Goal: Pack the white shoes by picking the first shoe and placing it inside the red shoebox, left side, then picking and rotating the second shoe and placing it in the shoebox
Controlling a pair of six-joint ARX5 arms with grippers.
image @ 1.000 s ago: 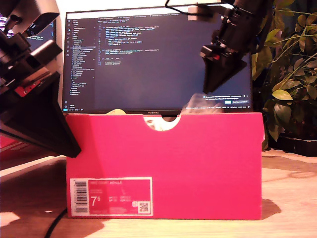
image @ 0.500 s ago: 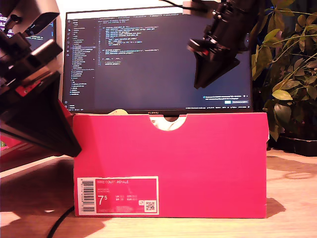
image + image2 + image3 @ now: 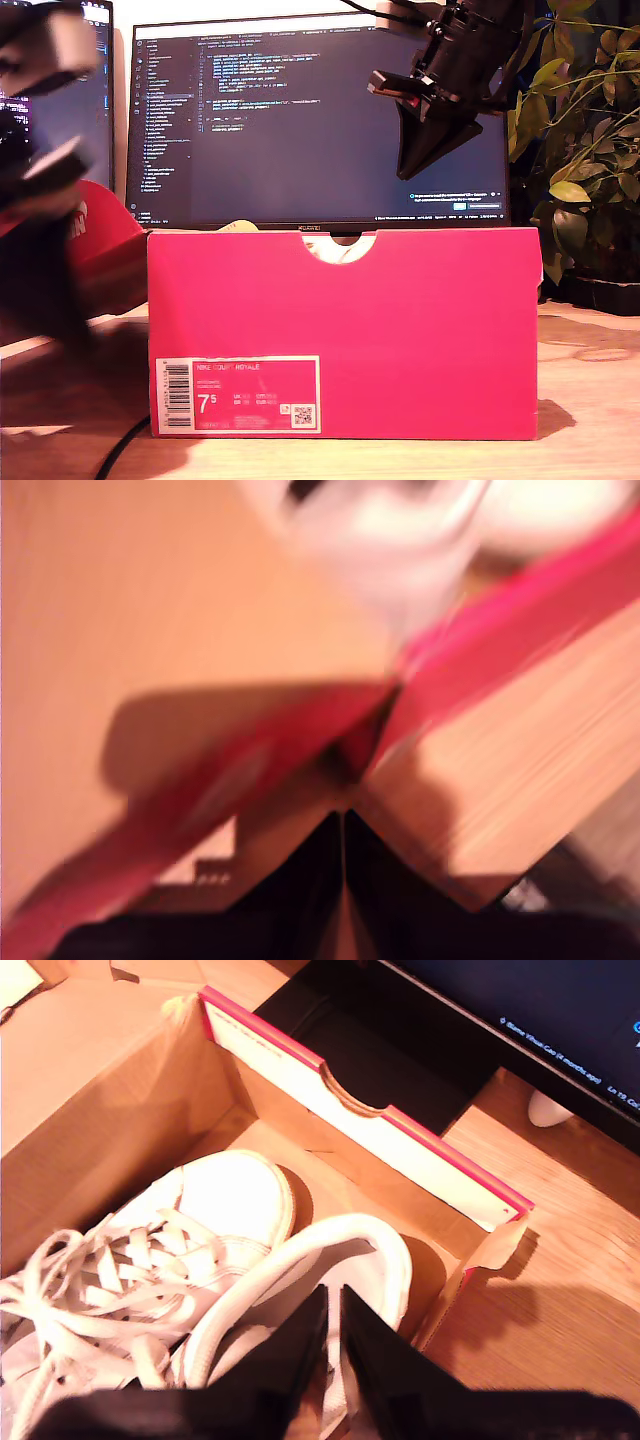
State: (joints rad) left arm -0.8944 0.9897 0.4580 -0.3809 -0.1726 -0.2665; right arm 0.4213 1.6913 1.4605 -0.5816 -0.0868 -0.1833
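The red shoebox (image 3: 400, 330) stands in the middle of the exterior view, label side toward the camera. In the second wrist view both white shoes lie inside the box (image 3: 420, 1145). One shoe (image 3: 230, 1200) points its toe at the notched end wall, and the other shoe (image 3: 385, 1260) lies beside it, closer to the fingers. My second gripper (image 3: 331, 1310) hangs shut and empty above them, high over the box at the exterior view's upper right (image 3: 408, 172). My first gripper (image 3: 342, 815) is shut and empty over the wooden table, by a blurred red edge (image 3: 500, 620).
The first arm (image 3: 45, 270) is a dark blur at the exterior view's left, in front of a red thing with white lettering (image 3: 100, 235). A monitor (image 3: 300, 120) stands behind the box and a leafy plant (image 3: 585, 150) at that view's right. A cable (image 3: 120, 450) lies on the table.
The box slid toward the exterior view's right, then stayed put. My second gripper rose away from it, and the whitish blur under it is gone. The first arm is swinging away, uncovering the red thing.
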